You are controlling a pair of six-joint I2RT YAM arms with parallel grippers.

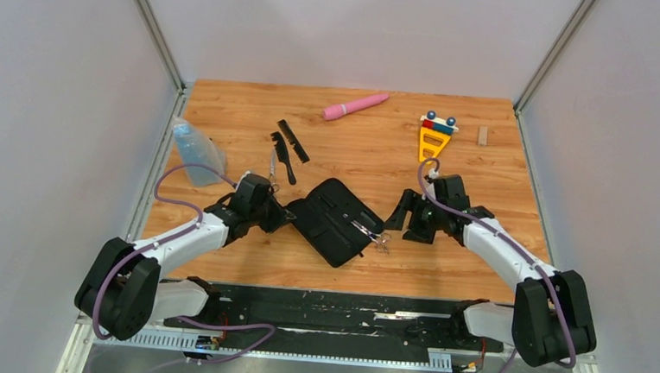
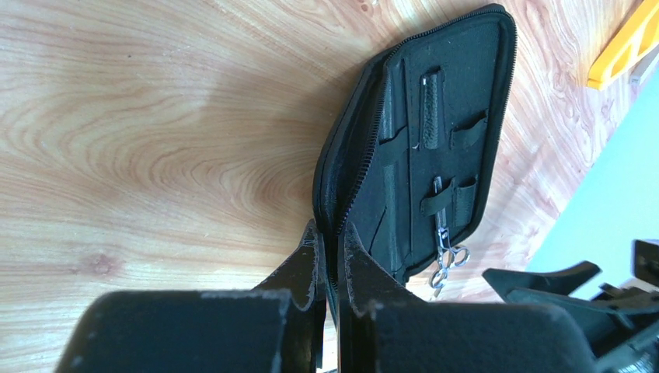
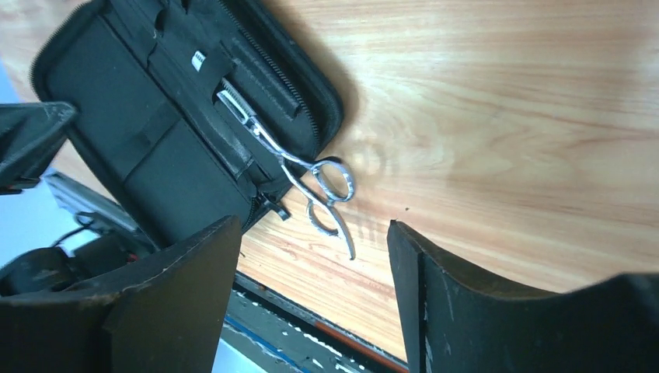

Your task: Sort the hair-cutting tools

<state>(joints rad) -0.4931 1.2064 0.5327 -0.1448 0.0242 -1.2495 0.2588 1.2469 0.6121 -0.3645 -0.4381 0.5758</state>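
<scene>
Arm bases sit at the bottom of the top view, left and right of a dark rail along the near edge of the desk (image 1: 227,120).

Just beyond them, in the lower middle of that view, the black zip case (image 1: 334,226) lies open and skewed on the wood. The left claw (image 1: 280,213) is clenched on the case's left rim; in the left wrist view its two fingers (image 2: 311,268) pinch the zipped edge at bottom centre, with the open inside of the case running to the upper right.

On the other side, the right claw (image 1: 396,218) is released, its fingers (image 3: 186,295) spread wide and touching nothing. Between and just past its fingertips in the right wrist view, one pair of silver scissors (image 3: 299,159) lies with its blades tucked under a strap inside the case and its ring handles sticking out past the case's edge onto the bare wood.

Farther back, left of centre in the top view, the second scissors (image 1: 273,161) lie on the desk just beside the handled comb (image 1: 283,156), with the plain comb (image 1: 293,139) just behind them. A clear bluish bottle (image 1: 194,150) lies near the left edge.

At the far side lie a pink wand (image 1: 355,106), a yellow toy (image 1: 433,139) and a small wooden block (image 1: 483,135).
</scene>
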